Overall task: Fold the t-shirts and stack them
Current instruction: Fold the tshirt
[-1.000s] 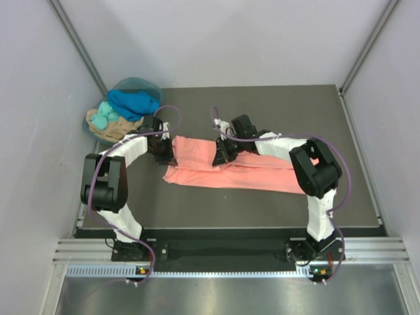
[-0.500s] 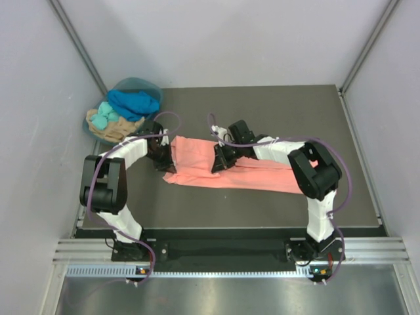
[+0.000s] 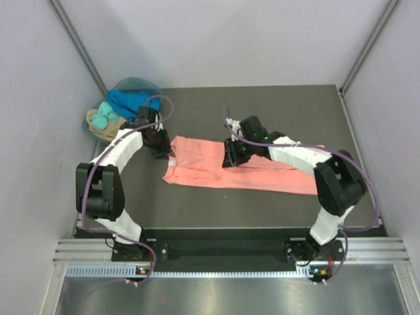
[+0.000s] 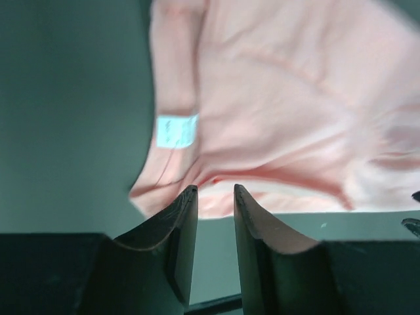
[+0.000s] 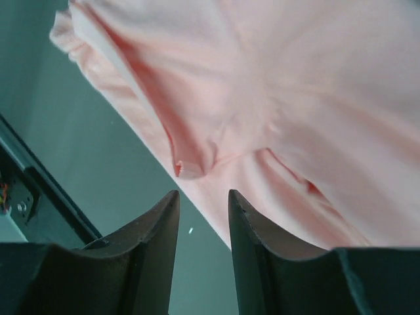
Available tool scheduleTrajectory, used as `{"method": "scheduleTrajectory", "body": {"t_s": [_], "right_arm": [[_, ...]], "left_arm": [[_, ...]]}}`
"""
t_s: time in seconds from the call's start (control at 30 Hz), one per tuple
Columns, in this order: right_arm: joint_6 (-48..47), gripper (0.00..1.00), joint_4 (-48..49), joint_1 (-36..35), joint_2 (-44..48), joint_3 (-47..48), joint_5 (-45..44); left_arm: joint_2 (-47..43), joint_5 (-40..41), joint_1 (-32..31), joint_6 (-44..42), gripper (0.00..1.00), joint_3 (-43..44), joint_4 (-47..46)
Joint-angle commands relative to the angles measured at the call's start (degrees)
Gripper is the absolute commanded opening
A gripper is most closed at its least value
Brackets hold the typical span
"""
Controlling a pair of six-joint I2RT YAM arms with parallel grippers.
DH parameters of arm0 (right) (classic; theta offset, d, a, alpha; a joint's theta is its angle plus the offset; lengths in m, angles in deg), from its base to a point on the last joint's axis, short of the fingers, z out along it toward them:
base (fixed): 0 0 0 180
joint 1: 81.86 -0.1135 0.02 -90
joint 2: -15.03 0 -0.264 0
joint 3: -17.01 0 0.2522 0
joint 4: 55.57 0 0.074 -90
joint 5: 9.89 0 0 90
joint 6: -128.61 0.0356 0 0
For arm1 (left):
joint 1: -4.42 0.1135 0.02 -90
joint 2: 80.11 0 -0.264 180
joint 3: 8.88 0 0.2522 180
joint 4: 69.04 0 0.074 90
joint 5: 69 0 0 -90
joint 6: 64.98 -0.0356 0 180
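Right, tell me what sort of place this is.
Probably a lab robot cell: plain walls boxing in a dark table, two arms bolted at its near edge, a pink shirt laid out.

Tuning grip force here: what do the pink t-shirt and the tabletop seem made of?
The pink t-shirt looks like soft, matte knit fabric, probably cotton jersey: it lies limp in gentle folds, with stitched seams and a small pale label. The tabletop looks like a flat, dark grey, matte sheet; rubber mat or laminate, I cannot tell.
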Motion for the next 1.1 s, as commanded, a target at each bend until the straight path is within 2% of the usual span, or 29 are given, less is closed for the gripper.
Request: {"method": "scheduleTrajectory", "body": {"t_s": [0.0, 0.17, 0.27, 0.53, 0.67, 0.7, 0.9, 1.07], "right_arm": [[5.28, 0.37, -1.82, 3.77, 7.46, -1.44, -9.1], [9.33, 0.34, -3.32, 14.04, 10.19, -5.05, -16.67], [10.21, 0.33, -2.7, 19.49, 11.25, -6.98, -20.54], [14.16, 0.34, -0.69, 32.25, 10.37, -11.02, -26.97], [14.69, 0.34, 0.63, 37.6, 9.23, -13.13, -31.18], [15.13, 0.33, 0.81, 38.4, 8.7, -13.75, -33.19], [17.94, 0.33, 4.67, 44.91, 9.4, -19.9, -38.03], [20.23, 0.34, 5.38, 46.93, 10.54, -21.58, -39.62]], "left_arm": [[-0.41, -3.13, 0.02, 3.07, 0.34, 4.32, -5.23], [9.0, -10.08, -0.07, 4.48, 0.34, 10.9, -12.52], [16.28, -10.71, -0.25, 4.31, 0.33, 15.82, -14.11], [28.25, -10.71, -0.42, 4.22, 0.32, 24.71, -16.58], [31.77, -4.93, -0.42, 4.39, 0.3, 26.39, -14.21], [32.56, -0.03, -0.51, 4.66, 0.29, 26.56, -13.25], [34.68, 15.71, -0.51, 6.49, 0.26, 28.32, -6.56], [34.42, 21.8, -0.69, 9.75, 0.22, 27.88, -4.54]]}}
